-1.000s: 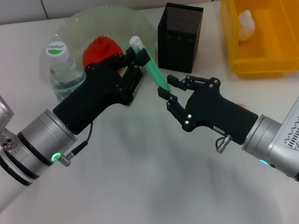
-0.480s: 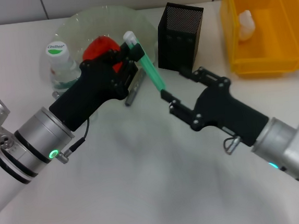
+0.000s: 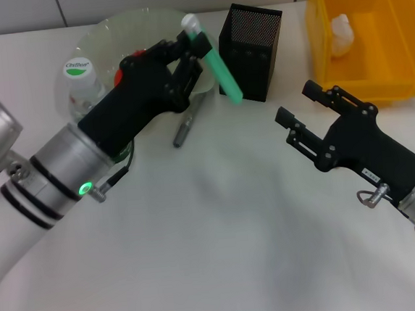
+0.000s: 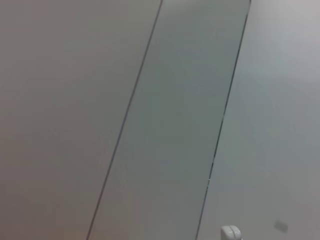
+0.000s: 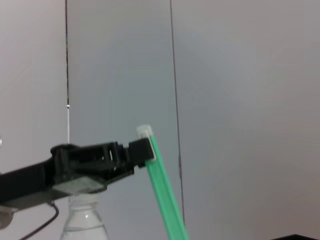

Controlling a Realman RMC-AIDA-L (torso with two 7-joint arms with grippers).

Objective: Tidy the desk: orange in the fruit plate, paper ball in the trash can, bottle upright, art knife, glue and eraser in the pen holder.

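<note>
My left gripper [image 3: 192, 51] is shut on a green glue stick [image 3: 218, 63] with a white cap, holding it tilted in the air just left of the black mesh pen holder [image 3: 251, 50]. The right wrist view shows the same glue stick [image 5: 162, 190] in the left gripper [image 5: 140, 152]. My right gripper [image 3: 295, 100] stands open and empty, off to the right. The orange [image 3: 121, 67] lies in the pale-green fruit plate [image 3: 102, 34], mostly hidden by my left hand. The bottle [image 3: 81, 83] stands upright. A grey art knife [image 3: 187, 124] lies on the table. The paper ball [image 3: 341, 34] sits in the yellow trash can [image 3: 375, 75]. The eraser is out of view.
The pen holder stands between the fruit plate and the trash can along the back of the white table [image 3: 223, 256]. The left wrist view shows grey wall panels and the tip of the glue stick's white cap.
My right gripper let go of the glue stick's lower end and drew back to the right. The left gripper carried the stick up and back toward the pen holder.
</note>
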